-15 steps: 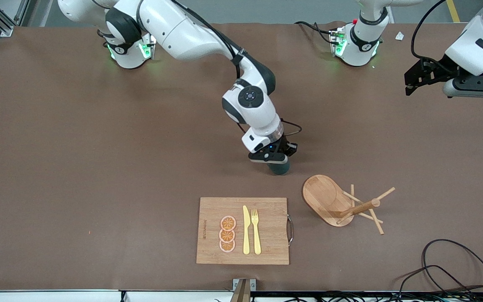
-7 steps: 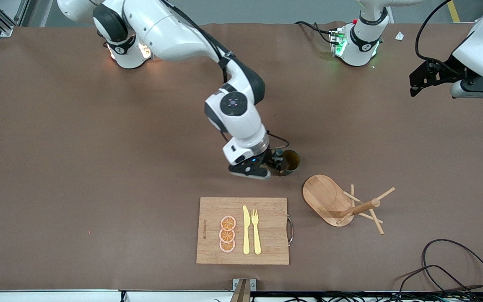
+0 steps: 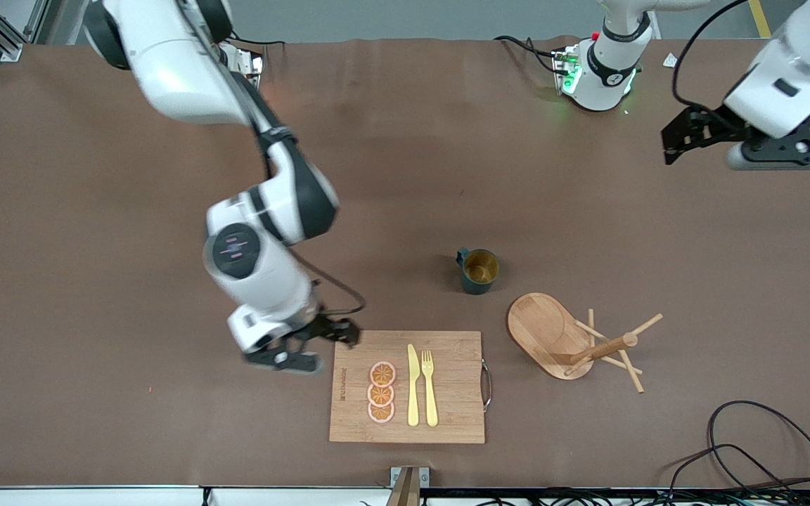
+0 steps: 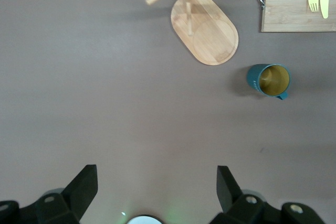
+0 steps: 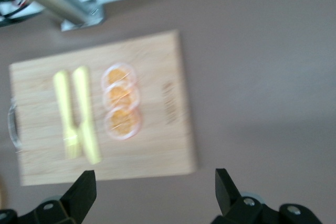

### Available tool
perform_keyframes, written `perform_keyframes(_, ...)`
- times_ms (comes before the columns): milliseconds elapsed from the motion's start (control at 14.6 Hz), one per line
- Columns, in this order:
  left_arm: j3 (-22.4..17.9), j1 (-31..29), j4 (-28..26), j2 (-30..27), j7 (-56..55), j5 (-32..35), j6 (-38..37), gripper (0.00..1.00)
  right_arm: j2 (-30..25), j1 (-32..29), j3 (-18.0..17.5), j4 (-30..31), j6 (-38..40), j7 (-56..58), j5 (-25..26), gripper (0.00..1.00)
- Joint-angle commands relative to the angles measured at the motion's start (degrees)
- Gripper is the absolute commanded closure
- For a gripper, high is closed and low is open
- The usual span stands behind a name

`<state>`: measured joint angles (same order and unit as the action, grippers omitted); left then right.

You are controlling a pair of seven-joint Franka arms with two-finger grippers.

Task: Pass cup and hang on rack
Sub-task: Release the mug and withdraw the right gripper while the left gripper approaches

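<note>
At the board's corner toward the right arm's end, the right gripper hangs empty, jaws spread wide. The cup stands upright and free on the worktop, just beside the rack, a little farther from the front camera. The placing looks done, so the next move doesn't call for the left arm to come down over the cup. The left gripper waits high over its end, jaws wide open, holding nothing.
</note>
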<state>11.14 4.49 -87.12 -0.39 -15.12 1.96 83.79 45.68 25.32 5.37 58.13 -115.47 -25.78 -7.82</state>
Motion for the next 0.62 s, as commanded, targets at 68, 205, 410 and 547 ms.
perform_keyframes(68, 3.9, 5.3, 0.9, 5.4, -11.8, 7.1, 1.9, 0.0, -7.2, -8.0, 1.0, 3.3, 6.5, 14.8, 0.4, 0.0)
perform_keyframes(205, 4.5, 9.8, 0.9, 8.7, -21.5, 9.4, 4.8, 0.0, -10.9, -13.3, 1.0, 6.7, 6.2, 21.1, 0.4, 0.0)
perform_keyframes(410, 4.5, 17.5, 0.7, 13.6, -35.5, 12.4, 8.8, 0.0, -19.0, -16.4, 1.2, 14.6, 6.4, 24.0, 2.4, 0.0)
perform_keyframes(547, 4.5, 22.7, 0.8, 17.7, -45.4, 16.9, 10.7, 0.0, -25.1, -17.6, 1.1, 21.0, 6.4, 25.5, 4.3, 0.0)
